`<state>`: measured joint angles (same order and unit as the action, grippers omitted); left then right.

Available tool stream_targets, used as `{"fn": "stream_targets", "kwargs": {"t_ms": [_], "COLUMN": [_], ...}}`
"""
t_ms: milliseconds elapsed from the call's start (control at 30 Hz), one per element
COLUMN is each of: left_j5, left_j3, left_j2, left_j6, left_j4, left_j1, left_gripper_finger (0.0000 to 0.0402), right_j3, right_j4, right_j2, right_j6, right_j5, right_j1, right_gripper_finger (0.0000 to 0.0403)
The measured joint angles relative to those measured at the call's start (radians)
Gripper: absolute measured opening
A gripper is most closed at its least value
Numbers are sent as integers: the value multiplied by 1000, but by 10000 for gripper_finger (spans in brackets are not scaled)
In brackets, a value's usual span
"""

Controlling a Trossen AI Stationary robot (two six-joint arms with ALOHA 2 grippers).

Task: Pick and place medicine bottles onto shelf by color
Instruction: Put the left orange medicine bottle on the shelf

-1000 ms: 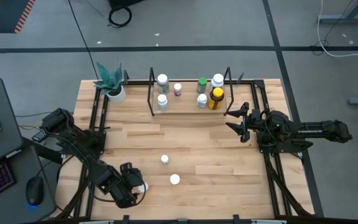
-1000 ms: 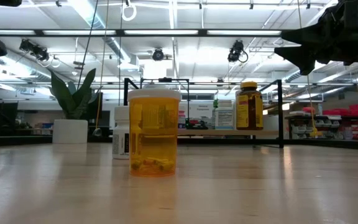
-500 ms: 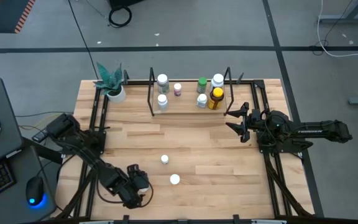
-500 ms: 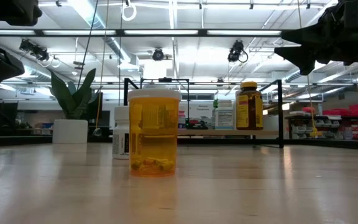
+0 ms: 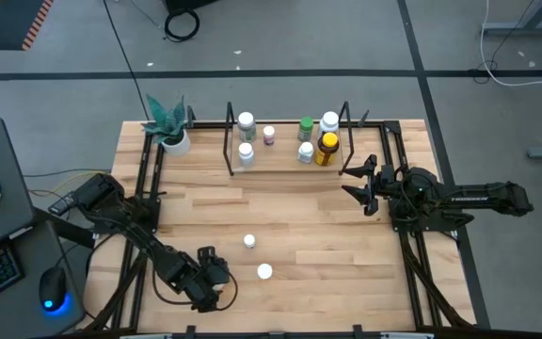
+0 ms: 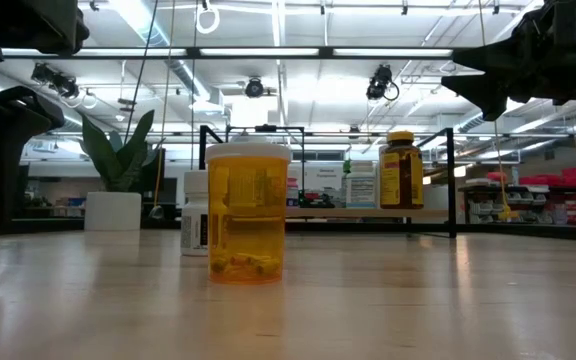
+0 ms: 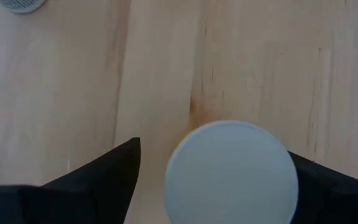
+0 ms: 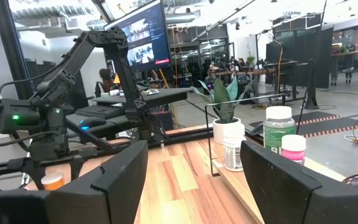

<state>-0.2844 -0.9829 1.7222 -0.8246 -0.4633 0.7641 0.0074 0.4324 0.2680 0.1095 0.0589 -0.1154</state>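
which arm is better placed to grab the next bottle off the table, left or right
Probably the left. The left gripper hangs directly over a white-capped bottle at the table's near edge, one finger on each side, a gap showing beside one. The right gripper waits by the shelf, away from the loose bottles.

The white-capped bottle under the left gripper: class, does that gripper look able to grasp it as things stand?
Probably yes. The left gripper hangs right above the white-capped bottle, one dark finger on each side of the round cap, gaps showing, and another white-capped bottle near it on the wooden tabletop.
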Motion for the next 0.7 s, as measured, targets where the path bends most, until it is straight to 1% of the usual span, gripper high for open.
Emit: {"fn": "stream_targets", "kwargs": {"t_ms": [433, 700], "left_j5": [46, 45], "left_j3": [0, 0], "left_j2": [0, 0], "left_j6": [27, 55], "left_j4": [-16, -21], "left_j1": [-28, -32], "left_gripper_finger": [229, 199], "right_j3": [0, 0], "right_j4": [0, 0], "right_j2": [0, 0], "right_j6": [0, 0], "right_j5": [0, 0], "right_j1": [0, 0], "right_gripper_finger": [265, 265]}}
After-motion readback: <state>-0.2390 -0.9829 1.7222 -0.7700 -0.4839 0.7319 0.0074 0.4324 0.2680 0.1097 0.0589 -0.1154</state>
